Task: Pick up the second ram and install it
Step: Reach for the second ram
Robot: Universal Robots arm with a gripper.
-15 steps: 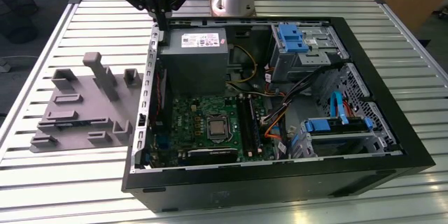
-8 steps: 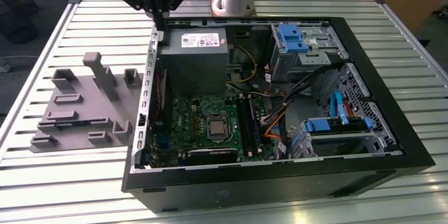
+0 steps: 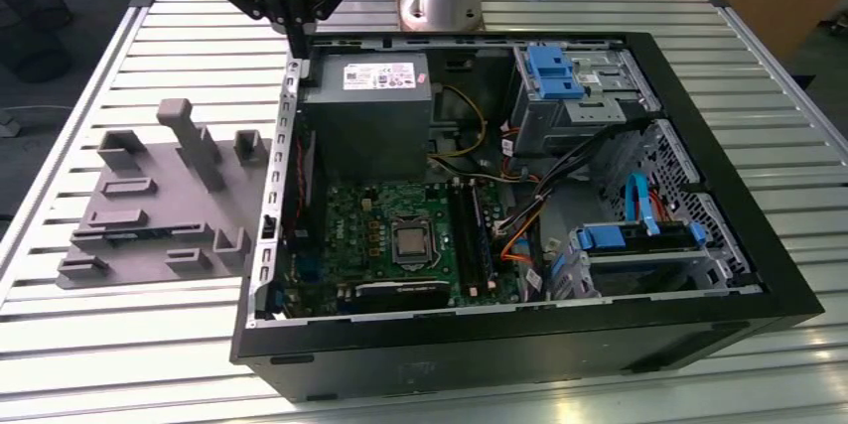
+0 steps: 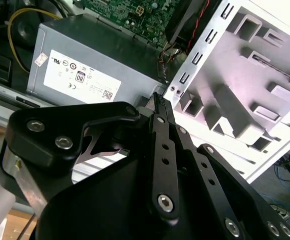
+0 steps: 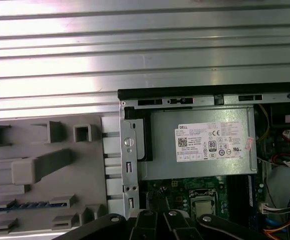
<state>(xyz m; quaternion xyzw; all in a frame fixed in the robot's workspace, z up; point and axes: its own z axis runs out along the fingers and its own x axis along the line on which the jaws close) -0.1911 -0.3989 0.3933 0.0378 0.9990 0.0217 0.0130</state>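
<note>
Hovering at the case (image 3: 503,350) corner, the gripper (image 3: 300,47), pinched together and empty, has the second ram (image 3: 133,236) well apart in the grey fixture (image 3: 149,164), lengthwise across the exterior view's left.

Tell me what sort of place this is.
Likely a robotics lab workbench: an open desktop computer case on a slatted aluminium table, a grey plastic fixture beside it, a robot arm's base behind.

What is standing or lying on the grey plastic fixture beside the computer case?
Several grey upright blocks rise from the fixture, and the second ram rests in a long low holder. Its lower edge is hidden inside that holder.
</note>
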